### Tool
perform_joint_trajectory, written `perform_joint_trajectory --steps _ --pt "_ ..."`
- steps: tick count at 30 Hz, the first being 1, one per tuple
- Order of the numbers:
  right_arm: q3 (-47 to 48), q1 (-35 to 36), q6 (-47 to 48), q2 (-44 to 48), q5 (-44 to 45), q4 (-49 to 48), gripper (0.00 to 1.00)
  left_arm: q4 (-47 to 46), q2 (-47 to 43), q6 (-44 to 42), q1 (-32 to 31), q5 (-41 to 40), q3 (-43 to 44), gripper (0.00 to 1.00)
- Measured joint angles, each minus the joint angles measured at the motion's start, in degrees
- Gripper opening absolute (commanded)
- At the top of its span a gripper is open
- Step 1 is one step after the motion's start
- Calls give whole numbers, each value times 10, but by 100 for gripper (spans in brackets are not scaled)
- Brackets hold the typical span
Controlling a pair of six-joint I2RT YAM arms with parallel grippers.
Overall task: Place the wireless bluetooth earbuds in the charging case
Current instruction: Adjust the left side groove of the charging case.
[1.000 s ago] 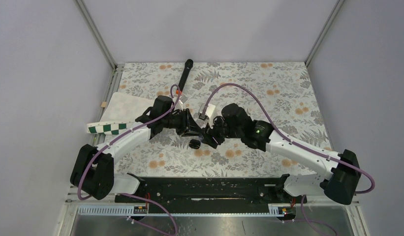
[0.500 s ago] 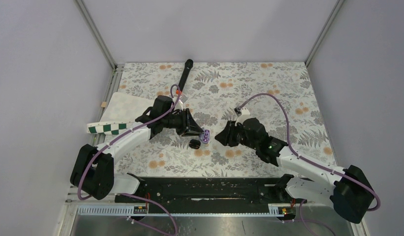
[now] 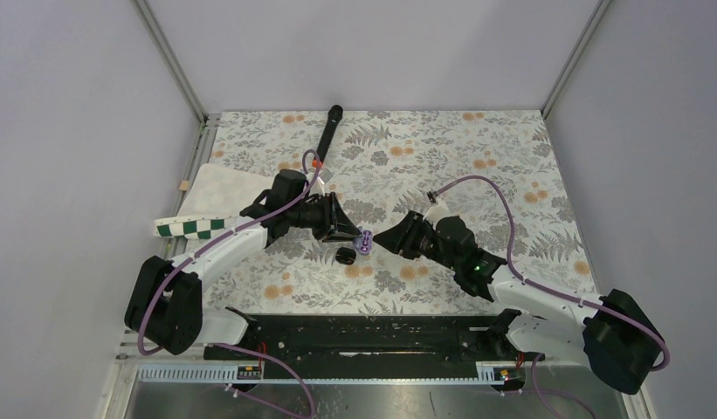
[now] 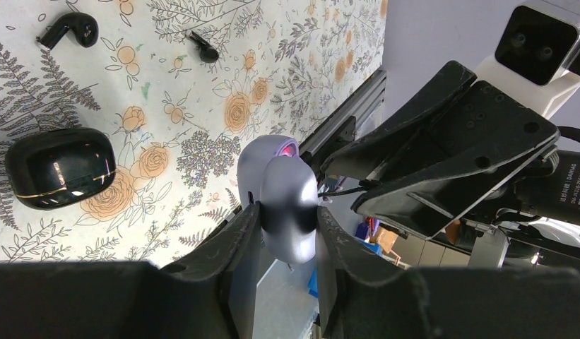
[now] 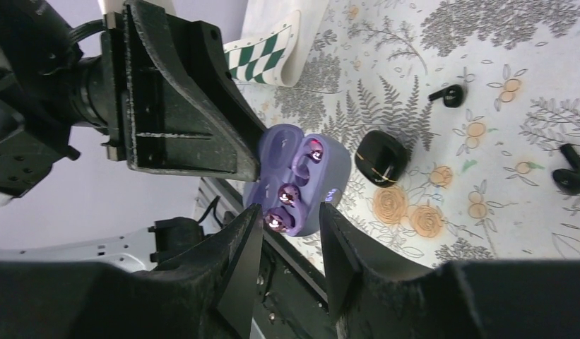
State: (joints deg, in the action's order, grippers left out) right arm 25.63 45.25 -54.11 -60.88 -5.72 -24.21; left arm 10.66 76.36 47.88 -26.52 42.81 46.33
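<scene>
The black charging case [image 4: 59, 167] lies closed on the floral mat; it also shows in the top view [image 3: 345, 255] and the right wrist view [image 5: 382, 157]. Two black earbuds [image 4: 68, 30] [image 4: 204, 46] lie loose on the mat beyond it, also seen in the right wrist view [image 5: 449, 94] [image 5: 573, 176]. My left gripper [image 4: 287, 212] [image 3: 353, 234] is shut on an open purple earbud case [image 4: 287, 205] [image 3: 365, 240] holding purple buds, above the mat. My right gripper [image 5: 289, 212] [image 3: 398, 237] is open and empty, facing the purple case [image 5: 297, 180].
A black stick-like object [image 3: 328, 131] lies at the back of the mat. A white pad [image 3: 224, 188] and a green-checked cloth [image 3: 193, 229] sit at the left edge. The black base rail [image 3: 381, 332] runs along the near edge.
My right gripper drew back to the right from the purple case, then moved slightly toward it again. My left gripper kept its hold and place.
</scene>
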Motion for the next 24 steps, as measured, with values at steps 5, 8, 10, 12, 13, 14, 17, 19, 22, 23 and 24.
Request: perform_joint_trajectory --steps 5,8,10,12,13,14,17,19,22,23,24 --pt "0 0 -27 -15 -14 -28 44 0 0 0 0 0 0 0" --pt "-2 0 -38 -29 -17 -42 44 0 0 0 0 0 0 0" --pt "-5 0 -45 -37 -22 -52 44 0 0 0 0 0 0 0" --pt "-9 0 -52 -45 -28 -60 44 0 0 0 0 0 0 0" --pt "-11 0 -55 -48 -30 -64 44 0 0 0 0 0 0 0" --pt "-12 0 -58 -50 -32 -66 44 0 0 0 0 -1 0 0" --pt "-12 0 -64 -53 -39 -71 44 0 0 0 0 -1 0 0" --pt "-13 0 -66 -53 -42 -78 44 0 0 0 0 -1 0 0" --pt "-13 0 -71 -56 -49 -90 43 0 0 0 0 -1 0 0" --pt "-13 0 -73 -57 -51 -95 43 0 0 0 0 -1 0 0" --pt "-13 0 -75 -59 -55 -99 43 0 0 0 0 -1 0 0"
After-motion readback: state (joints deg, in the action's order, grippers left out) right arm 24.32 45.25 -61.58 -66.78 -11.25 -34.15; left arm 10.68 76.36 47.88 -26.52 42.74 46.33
